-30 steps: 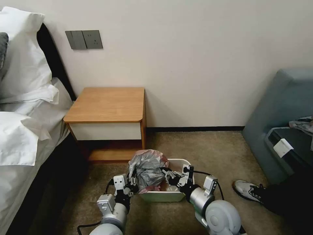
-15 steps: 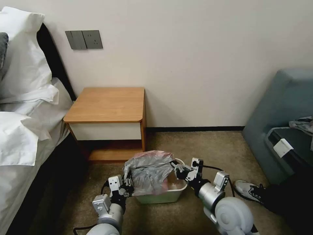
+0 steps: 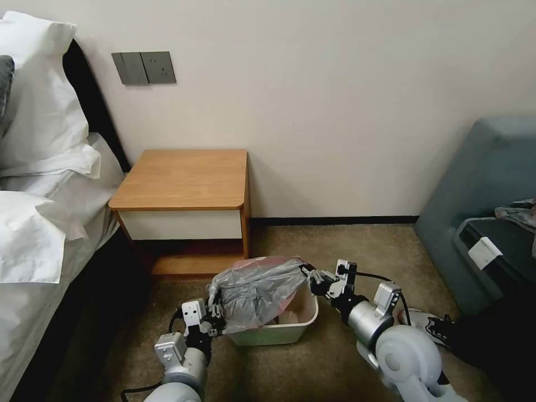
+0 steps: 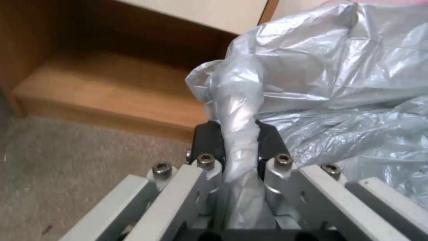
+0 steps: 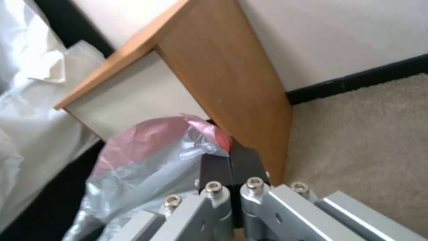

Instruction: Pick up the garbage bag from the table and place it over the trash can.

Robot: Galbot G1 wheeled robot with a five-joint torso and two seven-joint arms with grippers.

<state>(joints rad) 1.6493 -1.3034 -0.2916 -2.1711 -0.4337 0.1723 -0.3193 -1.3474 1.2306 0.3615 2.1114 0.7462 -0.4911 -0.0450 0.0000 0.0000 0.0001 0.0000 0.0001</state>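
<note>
Table (image 3: 184, 178): rounded wooden top, white drawer front. Trash can (image 3: 290, 332): cream plastic, rolled rim, on carpet before it. Garbage bag (image 3: 254, 290): crinkly grey film, pink rim, stretched above the can. Left gripper (image 3: 215, 312) and right gripper (image 3: 310, 275) each pinch a bag edge.

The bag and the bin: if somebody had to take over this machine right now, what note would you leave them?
Left gripper: shut on one edge of the bag, at the bin's left side.
Right gripper: shut on the bag's pink-rimmed edge, at the bin's right rear corner.
The bag hangs stretched between the two grippers above the bin, which stands on the carpet in front of the table.
Done: bag is held over the bin.
Left: open the bag's mouth and fit it over the bin's rim; part of the rim on the right is uncovered.
</note>
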